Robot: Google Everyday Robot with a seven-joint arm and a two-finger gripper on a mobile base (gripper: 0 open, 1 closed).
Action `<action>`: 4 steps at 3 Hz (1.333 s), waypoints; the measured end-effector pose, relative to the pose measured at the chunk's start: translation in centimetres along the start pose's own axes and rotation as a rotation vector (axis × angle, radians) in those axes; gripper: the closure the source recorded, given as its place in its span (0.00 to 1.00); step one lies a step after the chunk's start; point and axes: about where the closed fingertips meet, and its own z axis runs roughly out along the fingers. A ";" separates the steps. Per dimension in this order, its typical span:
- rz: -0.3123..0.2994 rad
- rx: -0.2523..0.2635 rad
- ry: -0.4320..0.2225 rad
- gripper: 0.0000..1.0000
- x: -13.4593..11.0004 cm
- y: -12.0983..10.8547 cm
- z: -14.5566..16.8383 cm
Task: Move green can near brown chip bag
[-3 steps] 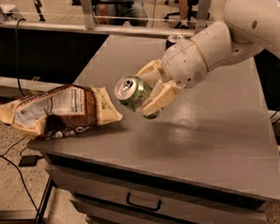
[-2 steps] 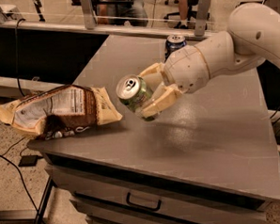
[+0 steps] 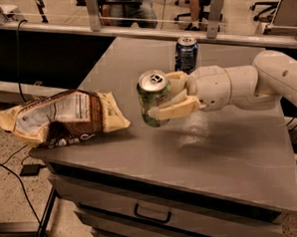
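Change: green can (image 3: 152,103) has swung from a tilt, top facing the left edge, to nearly upright; it sits a touch farther from the left edge than a second ago. The arm now reaches in more level from the right edge.
Green can: pale green, silver top with pull tab showing. It stands left of the tabletop's middle, about halfway between the back and front edges, and appears lifted just off the surface.
Pincer (image 3: 161,96): closed around the green can, one tan finger behind its upper side and one across its lower front. The can's left face is uncovered.
Brown chip bag (image 3: 63,117): lies flat at the front left corner, white label panel up, its left end hanging past the left edge. Its right end is near the green can but not touching it; a strip of bare tabletop lies between them.
Arm (image 3: 246,85): white, jointed, stretched over the right half of the tabletop toward the can.
Dark blue can (image 3: 185,53): upright near the back edge, behind the pincer and apart from it.
Tabletop (image 3: 200,157): grey, with a soft shadow under the pincer and arm.
Drawer handle (image 3: 152,213): dark, below the front edge.
Cable (image 3: 11,167): black, on the floor off the left edge.
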 end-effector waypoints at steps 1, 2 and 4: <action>0.002 0.001 -0.013 1.00 -0.4 -0.1 0.1; 0.036 -0.007 0.033 1.00 1.1 -0.2 0.9; 0.159 0.003 0.028 1.00 4.7 0.0 1.7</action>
